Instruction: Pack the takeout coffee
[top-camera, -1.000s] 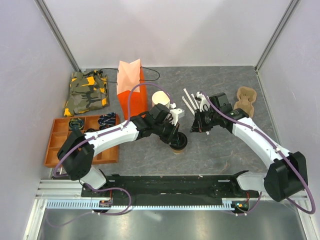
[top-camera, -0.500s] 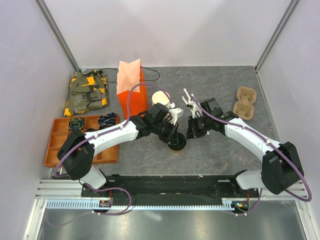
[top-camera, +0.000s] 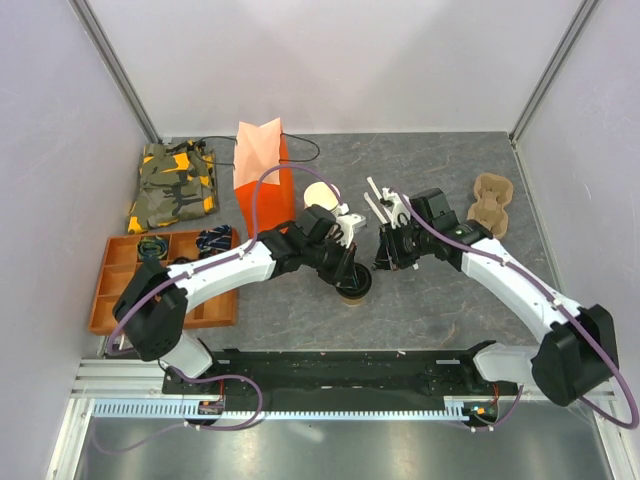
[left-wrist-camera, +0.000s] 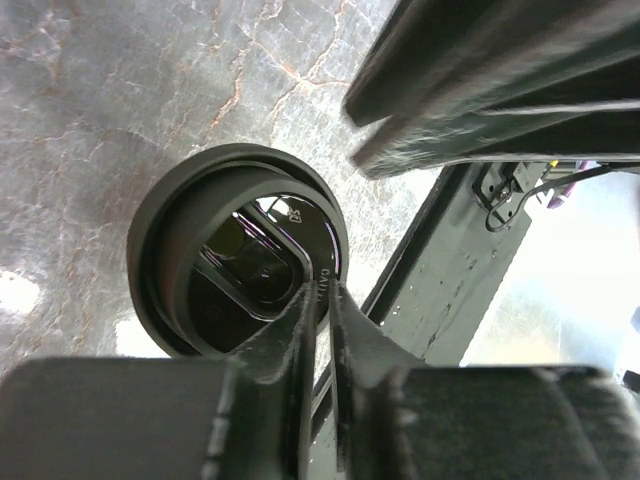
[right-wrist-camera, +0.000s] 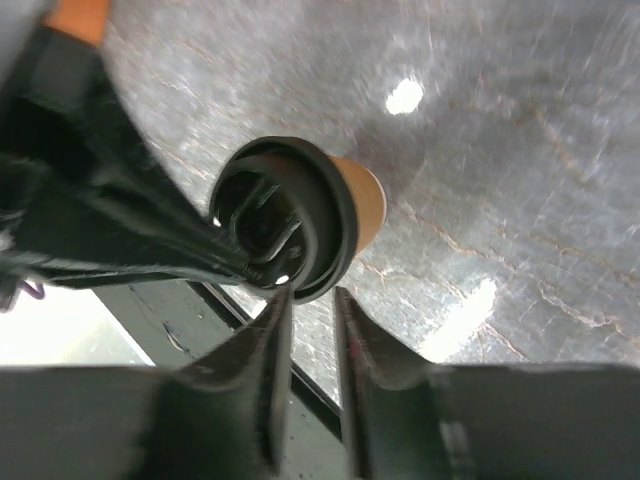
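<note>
**Both claws at the lidded cup, mid-table**

The takeout coffee (right-wrist-camera: 362, 205) stands upright on the grey table (top-camera: 450, 300), just below the centre of the overhead frame. Its black lid (left-wrist-camera: 200, 200) is on, and its tan wall shows beneath the rim.

The left gripper (left-wrist-camera: 325, 292) reaches in from the left of the overhead frame. In its own wrist view the two fingers lie nearly together, with only a thin slit between them. Their tips are at the lower right edge of the lid. Whether they pinch the rim or merely touch it, I cannot tell.

The right gripper (right-wrist-camera: 305, 300) sits just beside the cup, on its right in the overhead frame. In its wrist view the fingers stand a narrow way apart with nothing held between them. Their tips are just beside the lid's rim.

In the overhead view the orange bag (top-camera: 262, 170) stands upright, up and left of the coffee. A stack of lidless cups (top-camera: 320, 193) is to the right of the bag. White sticks (top-camera: 377, 203) lie near the right gripper, and a cardboard cup carrier (top-camera: 489, 203) is well to the right. An orange tray (top-camera: 115, 285) and a camouflage cloth (top-camera: 175, 185) lie at the left
</note>
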